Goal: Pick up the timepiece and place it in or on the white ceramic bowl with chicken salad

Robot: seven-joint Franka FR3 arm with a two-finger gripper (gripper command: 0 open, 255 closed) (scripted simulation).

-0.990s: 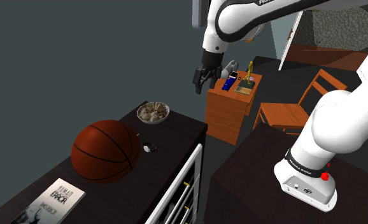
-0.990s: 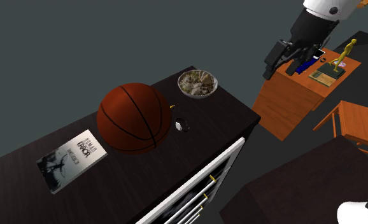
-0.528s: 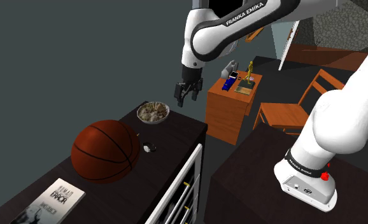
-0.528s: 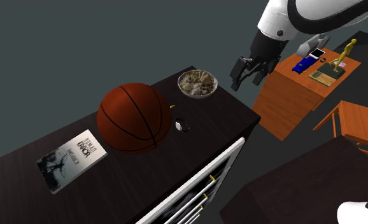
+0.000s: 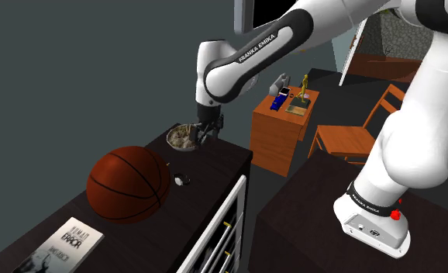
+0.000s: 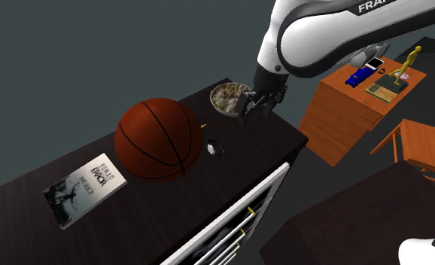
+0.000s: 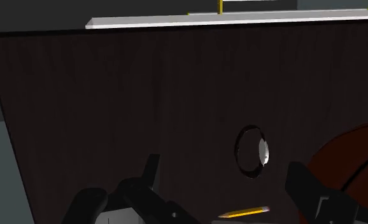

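Wrist view shows us the gripper [image 7: 223, 164] open and empty over the dark cabinet [image 7: 113, 95], the watch [image 7: 251, 151] lying untouched on its top beside the basketball [image 7: 349, 159], apart from the bowl [image 5: 175, 145], so we judge both pickup and placement outstanding.

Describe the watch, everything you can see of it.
The watch is small: a dark band curled into a closed ring, with a pale face on one side. It lies on the dark cabinet top, between the basketball and the bowl, touching neither. The gripper hovers near the bowl, jaws open, clear of it.
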